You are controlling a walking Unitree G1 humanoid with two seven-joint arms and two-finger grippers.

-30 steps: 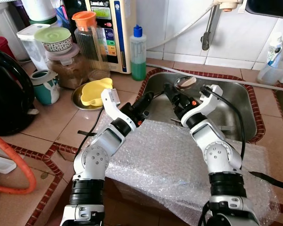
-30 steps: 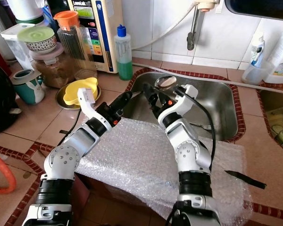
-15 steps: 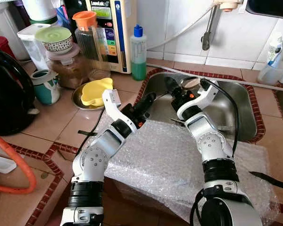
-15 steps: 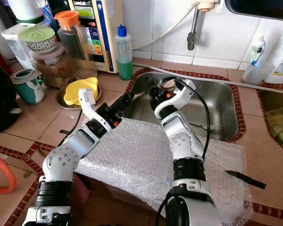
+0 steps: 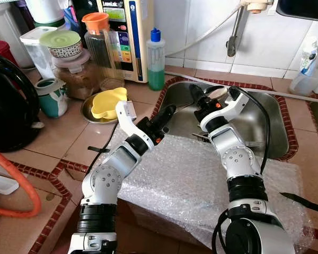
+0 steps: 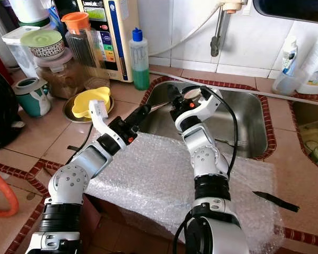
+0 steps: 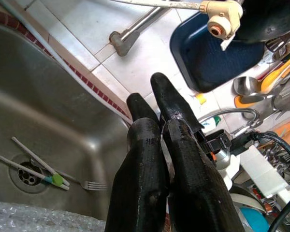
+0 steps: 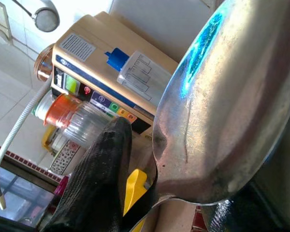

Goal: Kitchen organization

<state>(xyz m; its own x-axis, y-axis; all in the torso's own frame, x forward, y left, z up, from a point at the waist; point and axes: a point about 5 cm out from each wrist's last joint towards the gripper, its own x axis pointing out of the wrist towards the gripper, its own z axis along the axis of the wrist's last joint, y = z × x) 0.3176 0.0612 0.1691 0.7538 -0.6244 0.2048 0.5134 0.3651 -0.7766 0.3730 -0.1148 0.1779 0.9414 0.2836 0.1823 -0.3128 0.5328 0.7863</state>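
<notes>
On the tiled counter's left side, a black appliance (image 5: 10,100), a teal mug (image 5: 51,97), a brown-filled jar (image 5: 74,74) topped by a green-lidded bowl (image 5: 60,43), and an orange-capped glass jug (image 5: 99,39) are crowded near the back wall, with a yellow container (image 5: 108,102) set on a metal dish (image 5: 90,112) just in front. A green soap bottle with a blue cap (image 5: 155,59) is stood at the sink's back left corner, beside a beige water purifier (image 5: 125,32). A sheet of bubble wrap (image 5: 201,180) is spread over the counter's front edge, in front of the steel sink (image 5: 265,124). The left gripper (image 5: 167,112) is held above the sink's left rim, its black fingers (image 7: 154,159) pressed together on the handle of a metal ladle. In the basin, chopsticks (image 7: 36,164) and a fork (image 7: 92,184) are seen lying by the drain. The right gripper (image 5: 200,95) is raised over the sink's back edge, open around the metal ladle (image 8: 222,116), whose bowl is seen close against the fingers. A black knife (image 5: 302,202) is left on the counter at the bubble wrap's right edge.
</notes>
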